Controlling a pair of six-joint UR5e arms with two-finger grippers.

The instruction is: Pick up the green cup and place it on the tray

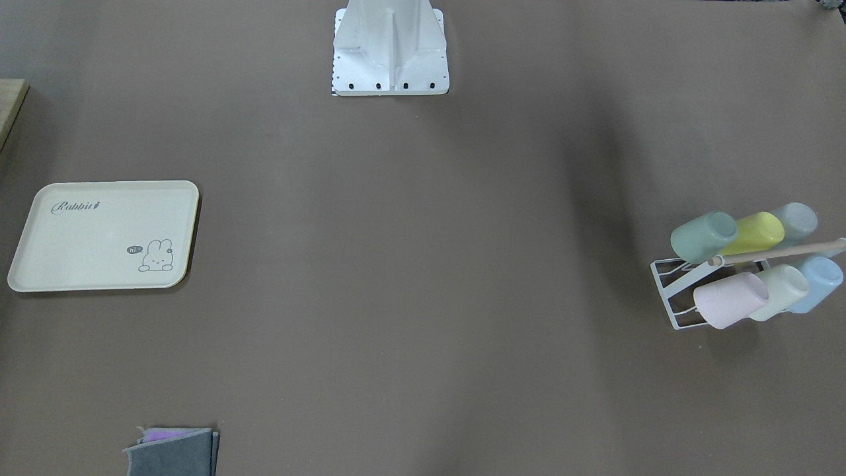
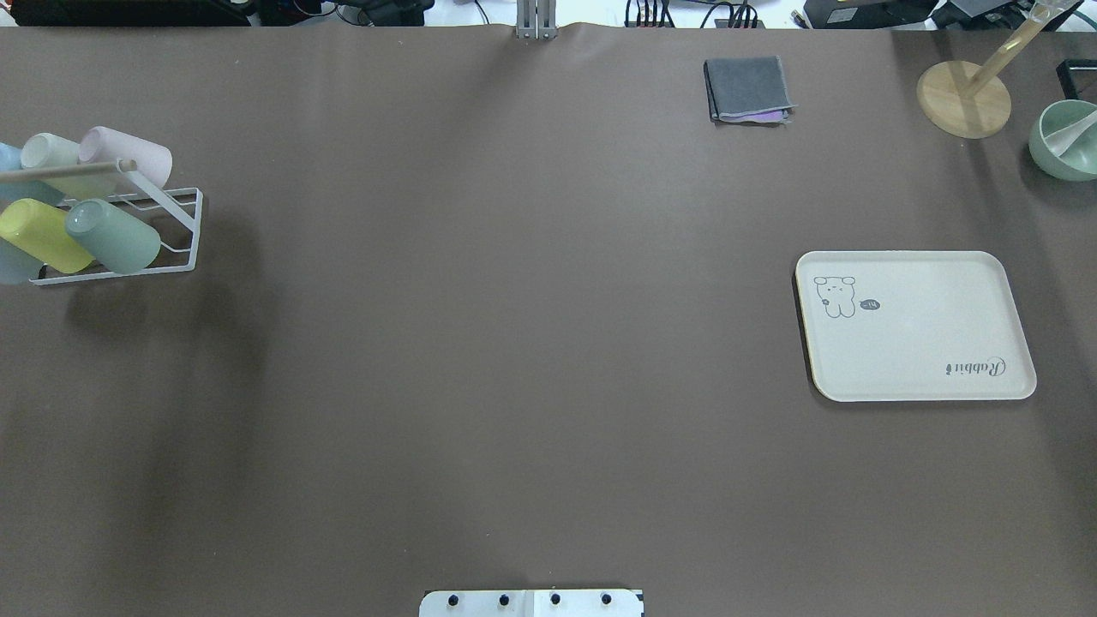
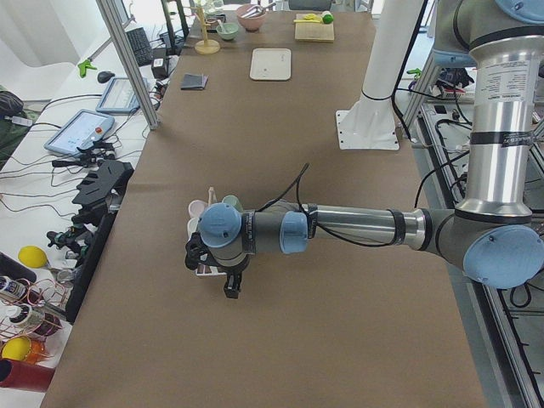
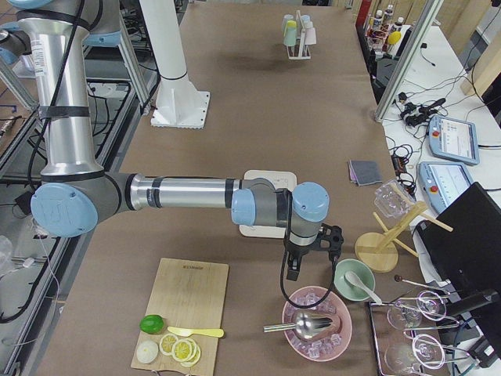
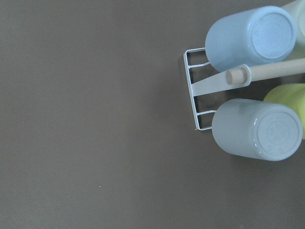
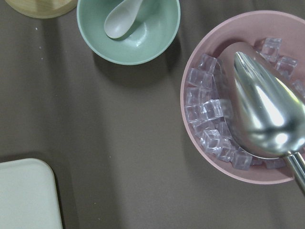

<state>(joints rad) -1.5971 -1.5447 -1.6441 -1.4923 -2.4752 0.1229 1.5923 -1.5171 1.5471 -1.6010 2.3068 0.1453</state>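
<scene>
In the overhead view the white base plate [image 2: 531,602] sits nearest, at 6 o'clock. Farther out, the tray [image 2: 926,343] lies flat at 3 o'clock. At 9 o'clock stands a white wire rack [image 2: 198,224] with cups pegged on it at a tilt. The green cup [image 2: 113,236] is on the rack's near row, at its inner end, just beside a yellow cup [image 2: 43,234] at its 9 o'clock and well apart from the tray. A pink cup [image 2: 128,154] sits on the far row. Farthest out, a folded grey cloth [image 2: 747,88] lies at 1 o'clock, with a wooden stand [image 2: 964,98] and a green bowl [image 2: 1063,141] at 2 o'clock. The side views show the left gripper [image 3: 231,287] hanging just beside the rack, and the right gripper [image 4: 293,270] between the tray and a pink bowl of ice [image 4: 317,323]. Both grippers' fingers are spread wide.
</scene>
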